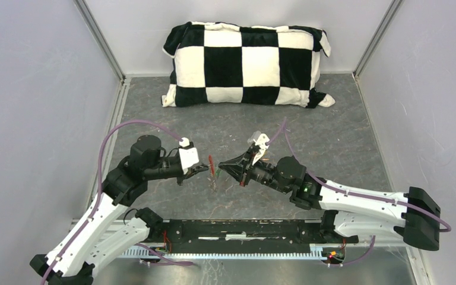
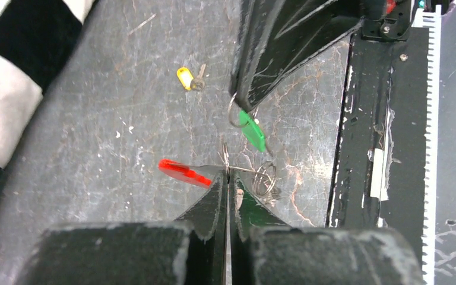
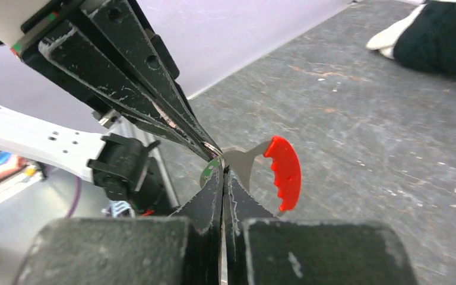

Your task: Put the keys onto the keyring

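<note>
the left gripper (image 2: 227,178) is shut tight. the thin keyring (image 2: 224,155) is pinched between its fingertips, well above the table (image 2: 124,148). the red tag (image 2: 183,171) is hung from the keyring and is stuck out to one side, right beside the fingertips. a second small silver ring (image 2: 265,178) is seen on the other side of the fingertips, close by. it cannot be told if it is joined on.

the right gripper (image 3: 221,172) is shut tight too. the green key (image 2: 253,132) is held at its tip. in the left wrist view the key is seen hanging down from the tip, tilted, with a little ring of its own at the top. in the right wrist view only a bit of green is seen between the shut fingers.

the two grippers are seen tip to tip near the middle of the table. the green key is held just beside the keyring, very near. in the left wrist view a small gap is seen between the key and the keyring, so the key is not on the ring yet.

the yellow key (image 2: 185,78) is seen lying flat on the table, well apart from both grippers, and it is not held by anything. a black and white pillow (image 1: 246,62) is seen at the far end of the table.
</note>
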Available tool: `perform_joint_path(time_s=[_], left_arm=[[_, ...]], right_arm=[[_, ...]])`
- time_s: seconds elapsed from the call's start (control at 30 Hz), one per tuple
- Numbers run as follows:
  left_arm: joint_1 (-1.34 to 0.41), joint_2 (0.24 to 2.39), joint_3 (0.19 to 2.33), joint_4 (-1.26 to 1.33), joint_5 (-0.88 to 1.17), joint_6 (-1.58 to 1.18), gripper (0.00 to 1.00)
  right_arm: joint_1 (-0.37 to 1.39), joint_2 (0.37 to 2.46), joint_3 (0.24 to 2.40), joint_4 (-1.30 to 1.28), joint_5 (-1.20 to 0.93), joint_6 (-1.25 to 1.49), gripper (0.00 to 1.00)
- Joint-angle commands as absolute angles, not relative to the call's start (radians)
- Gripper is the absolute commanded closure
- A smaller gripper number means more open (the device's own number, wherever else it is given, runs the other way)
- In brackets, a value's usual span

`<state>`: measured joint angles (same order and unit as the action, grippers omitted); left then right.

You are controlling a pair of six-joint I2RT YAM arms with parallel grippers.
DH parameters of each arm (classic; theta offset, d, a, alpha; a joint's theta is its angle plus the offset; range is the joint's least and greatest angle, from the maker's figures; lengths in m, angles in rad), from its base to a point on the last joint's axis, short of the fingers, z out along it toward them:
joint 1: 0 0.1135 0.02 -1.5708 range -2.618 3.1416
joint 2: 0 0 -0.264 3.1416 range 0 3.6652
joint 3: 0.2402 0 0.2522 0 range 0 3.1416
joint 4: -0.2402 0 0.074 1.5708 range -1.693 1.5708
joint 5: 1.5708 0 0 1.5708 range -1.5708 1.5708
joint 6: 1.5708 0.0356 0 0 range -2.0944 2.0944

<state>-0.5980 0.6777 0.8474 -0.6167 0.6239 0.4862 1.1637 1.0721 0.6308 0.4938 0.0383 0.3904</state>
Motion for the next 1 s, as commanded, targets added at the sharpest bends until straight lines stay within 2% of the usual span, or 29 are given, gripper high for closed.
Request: perform_joint_path(time_s=[0.0, 0.27, 0.97], left_arm=[[-0.6, 0.703, 0.89, -0.557, 0.593, 0.336, 0.98], [-0.6, 0.702, 0.872, -0.56, 0.575, 0.266, 0.98], [-0.6, 0.727, 0.865, -0.573, 0.557, 0.199, 0.98]], right_arm=[[1.196, 1.041, 0.686, 0.406, 0.125, 0.268, 1.0], [1.277, 1.13, 0.819, 0.274, 0.287, 0.133, 1.0], [1.338, 1.242, 0.92, 0.279, 0.366, 0.049, 1.0]])
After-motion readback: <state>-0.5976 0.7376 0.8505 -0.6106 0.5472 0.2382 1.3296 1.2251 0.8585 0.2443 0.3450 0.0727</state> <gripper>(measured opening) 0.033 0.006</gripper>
